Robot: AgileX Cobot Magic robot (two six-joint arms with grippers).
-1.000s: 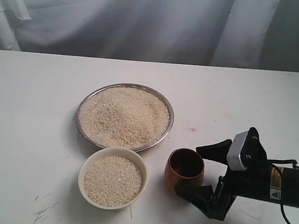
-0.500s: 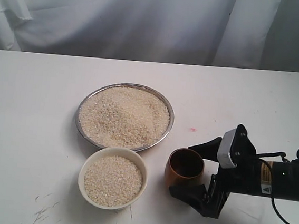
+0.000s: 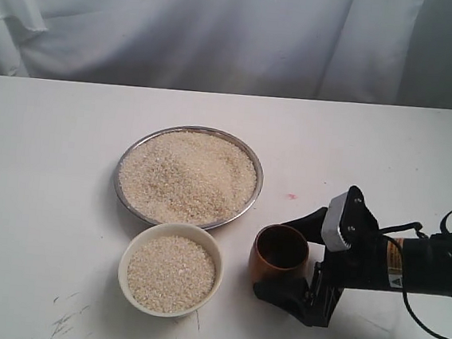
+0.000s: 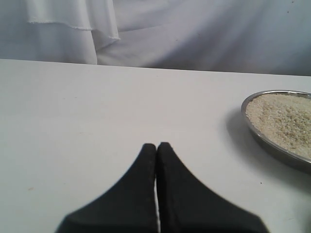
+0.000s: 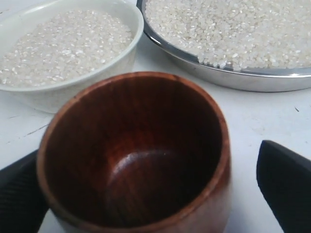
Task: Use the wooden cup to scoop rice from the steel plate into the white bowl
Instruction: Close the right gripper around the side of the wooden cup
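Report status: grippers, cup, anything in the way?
Left gripper shut, empty, over table. Right gripper open, straddling cup. Cup upright, empty. Bowl close beside cup; nothing blocks the grasp.

A robot test room.
A white table (image 3: 51, 161) stands before a hung white sheet (image 3: 183, 29), with a black robot arm (image 3: 429, 268).

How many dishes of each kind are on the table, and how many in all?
steel plate: 1
white bowl: 1
wooden cup: 1
Total: 3
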